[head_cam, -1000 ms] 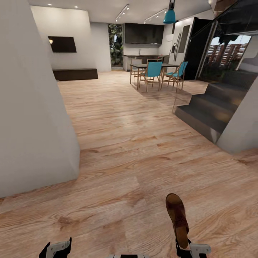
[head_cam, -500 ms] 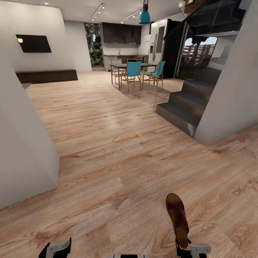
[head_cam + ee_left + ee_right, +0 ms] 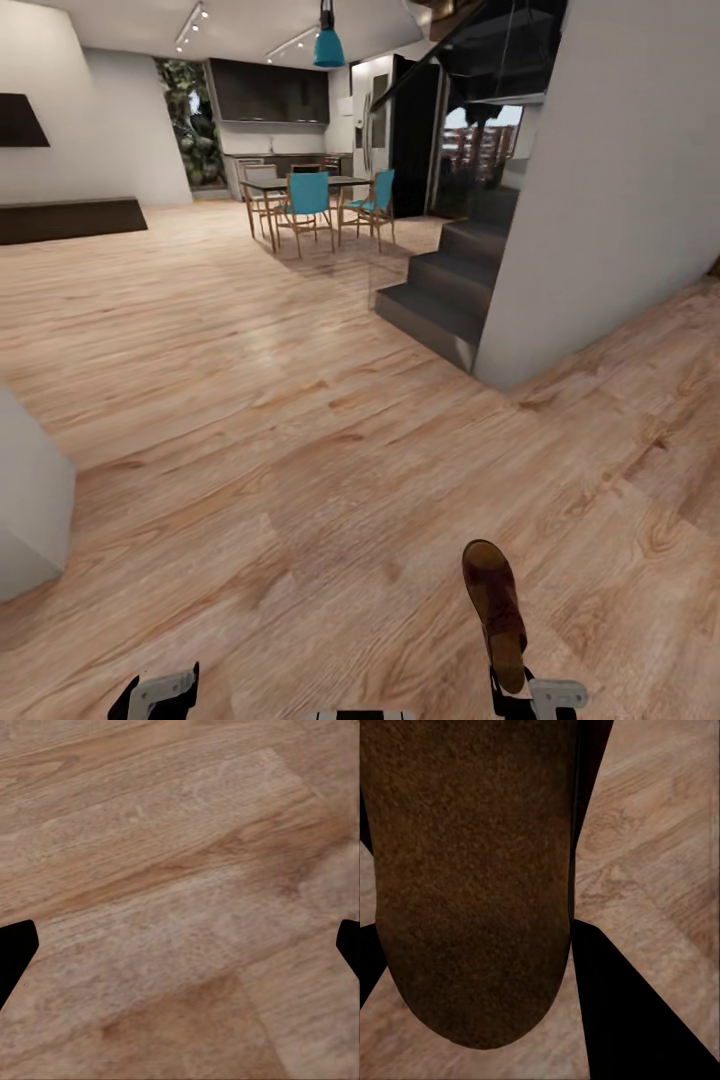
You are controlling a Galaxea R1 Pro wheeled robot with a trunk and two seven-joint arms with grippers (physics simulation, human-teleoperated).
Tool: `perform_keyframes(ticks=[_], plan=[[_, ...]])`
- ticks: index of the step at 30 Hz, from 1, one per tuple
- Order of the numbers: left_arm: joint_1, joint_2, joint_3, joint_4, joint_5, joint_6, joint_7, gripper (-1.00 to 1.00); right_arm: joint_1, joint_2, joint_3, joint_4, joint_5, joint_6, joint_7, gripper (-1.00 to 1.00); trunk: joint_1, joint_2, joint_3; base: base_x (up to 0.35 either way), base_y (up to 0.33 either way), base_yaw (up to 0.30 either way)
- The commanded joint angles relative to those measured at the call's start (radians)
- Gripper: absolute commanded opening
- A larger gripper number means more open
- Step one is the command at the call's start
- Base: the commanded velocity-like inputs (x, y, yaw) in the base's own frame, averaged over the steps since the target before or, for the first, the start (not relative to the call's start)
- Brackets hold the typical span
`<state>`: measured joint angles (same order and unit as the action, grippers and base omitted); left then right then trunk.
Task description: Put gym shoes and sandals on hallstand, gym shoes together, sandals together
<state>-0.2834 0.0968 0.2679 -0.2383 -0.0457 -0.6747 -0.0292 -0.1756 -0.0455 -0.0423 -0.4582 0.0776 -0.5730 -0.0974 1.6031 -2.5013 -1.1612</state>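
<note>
Sandal (image 3: 495, 612), brown, sits at approx 5 o'clock in head view, held up off the corridor floor (image 3: 330, 430) by the right gripper (image 3: 522, 698). Heel end is down in the jaws, toe end points up and away toward 12. In right wrist view the sandal's (image 3: 472, 877) dark brown sole covers most of the frame, w/ the black fingers (image 3: 622, 1012) closed against its sides and wood planks behind. Grip looks firm, though the exact contact pts are hidden by the sole.

Left gripper (image 3: 155, 695) is low at approx 7 o'clock, holding nothing. In left wrist view its black fingertips (image 3: 15, 952) stand spread wide at both edges, w/ bare plank floor between them.

Rest of scene, head view: grey stairs (image 3: 440, 290) at approx 1 o'clock, beside a white wall (image 3: 610, 180) at 2. Dining table (image 3: 300, 185) w/ teal chairs (image 3: 307, 195) at approx 12, teal pendant lamp (image 3: 328, 45) above. White wall corner (image 3: 30, 500) at 9. Dark low bench (image 3: 65, 218) far off at approx 10.
</note>
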Motion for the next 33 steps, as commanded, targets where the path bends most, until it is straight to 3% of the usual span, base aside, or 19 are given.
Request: perform_keyframes(ticks=[1,33], plan=[[0.0,0.0,0.007,0.001,-0.005,-0.003,-0.003,1.0,-0.001,0.0,-0.001,0.001,0.005,-0.002,-0.005,-1.0,0.0,0.0,-0.001,0.133,-0.264,-0.3],[0.0,0.001,0.011,0.001,-0.003,-0.003,-0.003,1.0,-0.001,0.001,-0.001,0.002,0.006,-0.002,-0.005,-1.0,0.0,0.0,-0.001,0.183,-0.239,-0.3]])
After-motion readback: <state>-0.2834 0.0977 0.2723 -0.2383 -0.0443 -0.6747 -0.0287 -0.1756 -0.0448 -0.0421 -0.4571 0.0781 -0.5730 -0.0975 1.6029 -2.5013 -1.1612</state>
